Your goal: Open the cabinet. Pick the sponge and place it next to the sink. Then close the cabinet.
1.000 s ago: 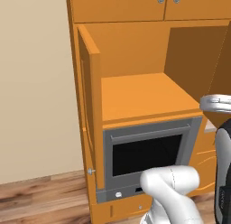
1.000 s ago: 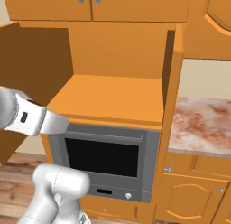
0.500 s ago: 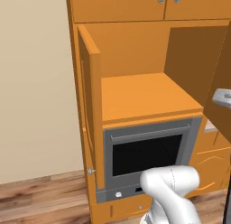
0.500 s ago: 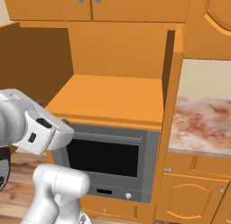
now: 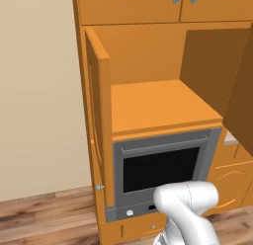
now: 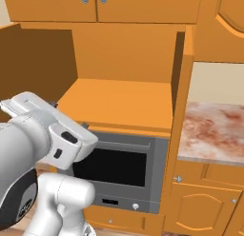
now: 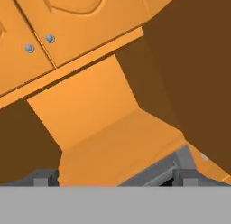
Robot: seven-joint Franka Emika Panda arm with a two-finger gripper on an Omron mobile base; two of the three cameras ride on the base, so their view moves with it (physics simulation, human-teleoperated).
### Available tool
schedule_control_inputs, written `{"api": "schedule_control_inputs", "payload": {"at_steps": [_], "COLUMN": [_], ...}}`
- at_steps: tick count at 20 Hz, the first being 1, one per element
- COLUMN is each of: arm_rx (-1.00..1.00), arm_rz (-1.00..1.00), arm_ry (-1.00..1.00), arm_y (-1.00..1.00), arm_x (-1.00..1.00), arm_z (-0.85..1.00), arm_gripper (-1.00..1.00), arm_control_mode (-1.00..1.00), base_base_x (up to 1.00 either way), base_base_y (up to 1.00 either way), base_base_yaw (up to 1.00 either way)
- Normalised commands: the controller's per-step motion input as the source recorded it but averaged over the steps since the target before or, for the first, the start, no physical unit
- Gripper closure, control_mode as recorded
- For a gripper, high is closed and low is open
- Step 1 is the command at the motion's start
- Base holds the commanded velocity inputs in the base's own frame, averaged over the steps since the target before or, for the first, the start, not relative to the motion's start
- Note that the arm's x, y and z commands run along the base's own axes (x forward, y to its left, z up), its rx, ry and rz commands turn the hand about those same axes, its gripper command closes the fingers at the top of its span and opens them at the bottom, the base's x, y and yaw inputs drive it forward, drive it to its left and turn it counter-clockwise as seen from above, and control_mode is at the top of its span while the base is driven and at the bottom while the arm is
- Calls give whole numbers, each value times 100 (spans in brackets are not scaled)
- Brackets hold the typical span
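Cabinet open, sponge not yet located, claw empty.

From nearest outward: the claw (image 7: 115, 180) is held fully spread and touches nothing; just beyond it, above the oven (image 6: 119, 166), the cabinet (image 5: 158, 105) shelf could be struck, or the reach wasted, since no sponge can be seen on it.
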Motion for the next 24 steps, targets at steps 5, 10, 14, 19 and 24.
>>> {"api": "schedule_control_inputs", "payload": {"at_steps": [5,10,14,19,24], "arm_rx": [-5,-6,-8,-13,-9], "arm_rz": [9,10,8,6,3], "arm_ry": [-20,-20,-21,-11,-1], "arm_y": [-1,-3,-8,0,-7], "arm_x": [-28,-40,-33,-8,0], "arm_z": [5,0,0,-13,-52], "arm_gripper": [-100,-100,-100,-100,-100], "arm_control_mode": [-100,-100,-100,-100,-100], "base_base_x": [0,0,0,0,0], "base_base_y": [0,0,0,0,0], "base_base_yaw": [0,0,0,0,0]}}
